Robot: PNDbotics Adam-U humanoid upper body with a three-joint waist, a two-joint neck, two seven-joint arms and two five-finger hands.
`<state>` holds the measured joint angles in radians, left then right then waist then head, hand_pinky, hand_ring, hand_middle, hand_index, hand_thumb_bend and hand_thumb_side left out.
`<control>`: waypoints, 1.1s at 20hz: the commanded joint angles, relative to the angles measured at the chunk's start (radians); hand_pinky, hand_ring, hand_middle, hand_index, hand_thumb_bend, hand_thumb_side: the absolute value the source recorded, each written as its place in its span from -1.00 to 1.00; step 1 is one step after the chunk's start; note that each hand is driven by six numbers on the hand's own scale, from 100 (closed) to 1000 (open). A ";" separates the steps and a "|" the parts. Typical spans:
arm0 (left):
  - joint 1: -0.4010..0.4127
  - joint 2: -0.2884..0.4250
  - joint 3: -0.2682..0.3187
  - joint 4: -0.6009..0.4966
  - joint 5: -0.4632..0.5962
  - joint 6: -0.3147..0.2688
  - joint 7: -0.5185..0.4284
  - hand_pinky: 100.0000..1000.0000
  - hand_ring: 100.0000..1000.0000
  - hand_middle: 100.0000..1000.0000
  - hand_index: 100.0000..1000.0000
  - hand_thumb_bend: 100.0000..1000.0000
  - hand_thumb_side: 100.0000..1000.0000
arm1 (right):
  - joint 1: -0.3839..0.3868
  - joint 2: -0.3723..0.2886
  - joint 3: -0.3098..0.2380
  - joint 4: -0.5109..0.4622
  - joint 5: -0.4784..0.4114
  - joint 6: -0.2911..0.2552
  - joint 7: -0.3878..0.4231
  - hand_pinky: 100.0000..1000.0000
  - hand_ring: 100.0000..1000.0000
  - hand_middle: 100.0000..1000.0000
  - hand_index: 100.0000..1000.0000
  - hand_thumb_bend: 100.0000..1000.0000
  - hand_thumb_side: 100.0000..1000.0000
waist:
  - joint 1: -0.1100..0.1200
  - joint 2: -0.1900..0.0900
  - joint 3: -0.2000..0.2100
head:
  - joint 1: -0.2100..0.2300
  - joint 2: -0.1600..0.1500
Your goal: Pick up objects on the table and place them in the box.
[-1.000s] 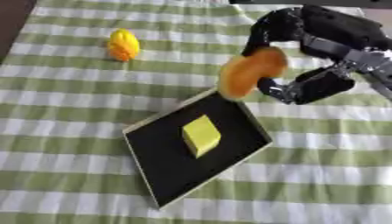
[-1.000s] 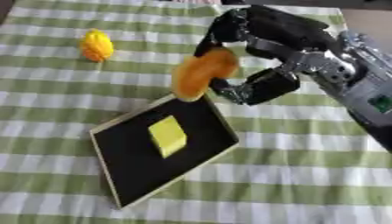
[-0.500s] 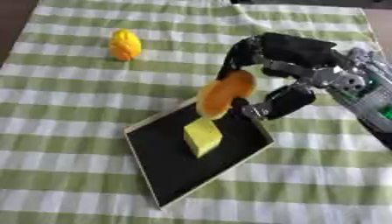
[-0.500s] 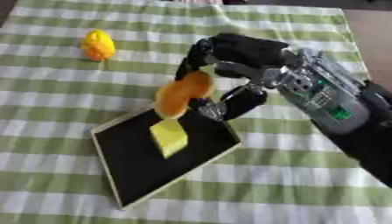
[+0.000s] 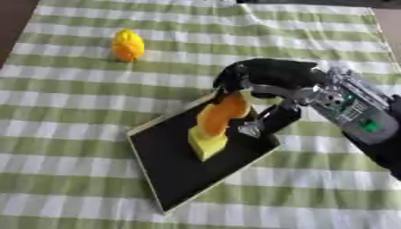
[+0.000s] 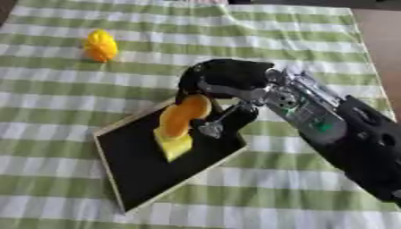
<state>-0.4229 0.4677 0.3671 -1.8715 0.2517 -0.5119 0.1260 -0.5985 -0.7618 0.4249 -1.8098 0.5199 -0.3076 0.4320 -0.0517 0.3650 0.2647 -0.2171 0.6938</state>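
My right hand (image 5: 270,80) comes in from the right and hangs over the flat black box (image 5: 164,165), fingers opened, letting go of an orange oval object (image 5: 222,115). The orange object is low over the box and touches or almost touches the yellow block (image 5: 206,144) lying inside it. A yellow-orange rounded object (image 5: 128,44) sits on the checked cloth at the far left, well away from the hand. My left hand shows in neither view.
The green-and-white checked cloth (image 5: 70,112) covers the table. The box lies askew near the middle, with a pale rim. A dark strip runs along the table's far edge and its left corner.
My right hand has carried the orange object down and to the left, from above the box's far corner to just over the yellow block inside it.
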 commanded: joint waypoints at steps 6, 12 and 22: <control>-0.002 0.033 0.005 -0.002 0.005 -0.004 -0.010 0.39 0.46 0.39 0.64 -1.00 0.04 | 0.013 -0.046 -0.072 -0.101 0.034 -0.029 -0.006 1.00 1.00 0.69 0.95 -1.00 -0.91 | 0.008 -0.017 -0.007 | 0.012 -0.004; 0.001 0.037 0.005 0.002 0.006 -0.006 -0.012 0.39 0.46 0.39 0.64 -1.00 0.02 | 0.028 -0.083 -0.172 -0.180 -0.109 0.039 -0.049 1.00 1.00 0.63 0.92 -1.00 -1.00 | 0.010 -0.023 -0.015 | 0.018 -0.007; -0.015 0.107 -0.010 0.053 -0.013 -0.045 -0.023 0.39 0.46 0.39 0.64 -1.00 -0.21 | 0.225 -0.237 -0.454 -0.190 -0.622 -0.035 -0.379 0.98 0.92 0.55 0.74 -1.00 -0.45 | 0.010 -0.019 -0.044 | 0.066 -0.018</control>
<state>-0.4259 0.5224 0.3561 -1.8190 0.2461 -0.5457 0.1050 -0.3681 -0.9461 0.0141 -1.9803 -0.0394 -0.3189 0.0906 -0.0455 0.3640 0.2199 -0.1608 0.6884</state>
